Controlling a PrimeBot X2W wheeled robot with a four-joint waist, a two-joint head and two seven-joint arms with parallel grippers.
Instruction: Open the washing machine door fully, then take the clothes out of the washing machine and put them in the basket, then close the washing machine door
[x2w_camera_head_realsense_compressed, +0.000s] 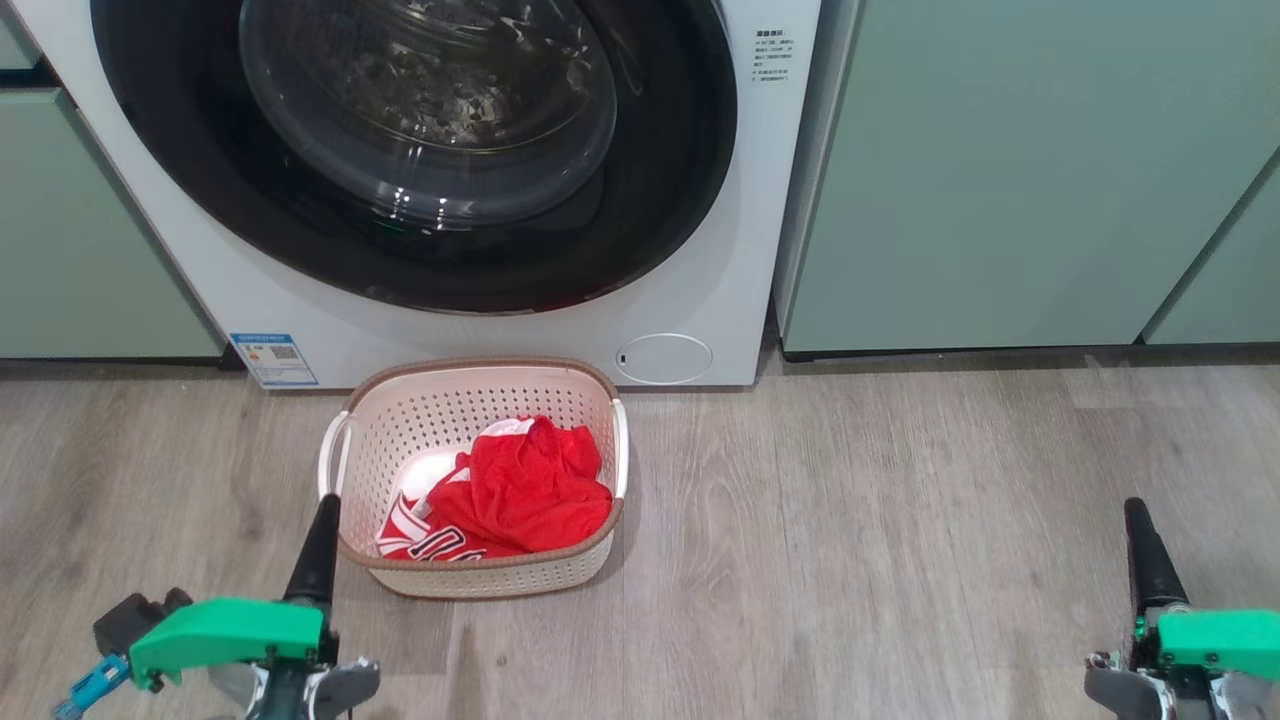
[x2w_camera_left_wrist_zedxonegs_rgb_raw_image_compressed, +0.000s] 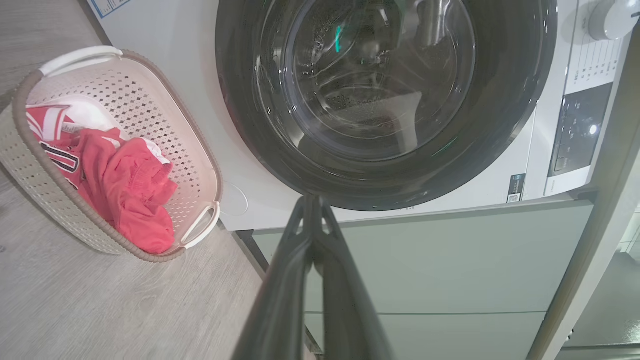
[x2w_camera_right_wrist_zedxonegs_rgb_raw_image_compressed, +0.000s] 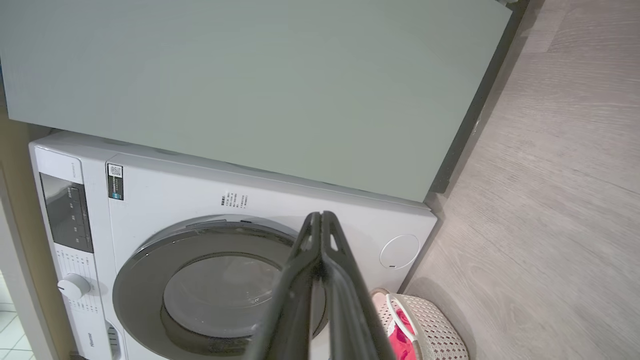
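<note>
The white washing machine (x2w_camera_head_realsense_compressed: 700, 250) fills the top of the head view, and its black-rimmed glass door (x2w_camera_head_realsense_compressed: 420, 140) lies flush against the front. On the floor before it stands the cream basket (x2w_camera_head_realsense_compressed: 470, 385) holding the red clothes (x2w_camera_head_realsense_compressed: 520, 490), a jersey with white trim among them. My left gripper (x2w_camera_head_realsense_compressed: 322, 515) is shut and empty, its tips just outside the basket's left rim. My right gripper (x2w_camera_head_realsense_compressed: 1138, 515) is shut and empty over the floor, far to the basket's right. The left wrist view has the door (x2w_camera_left_wrist_zedxonegs_rgb_raw_image_compressed: 385, 100), basket (x2w_camera_left_wrist_zedxonegs_rgb_raw_image_compressed: 165, 135) and clothes (x2w_camera_left_wrist_zedxonegs_rgb_raw_image_compressed: 130, 195).
Pale green cabinets (x2w_camera_head_realsense_compressed: 1000, 170) flank the machine on both sides. A small round white service flap (x2w_camera_head_realsense_compressed: 663, 358) sits low on the machine's front, a blue label (x2w_camera_head_realsense_compressed: 273, 360) at its lower left. Grey wood floor (x2w_camera_head_realsense_compressed: 880, 540) stretches right of the basket.
</note>
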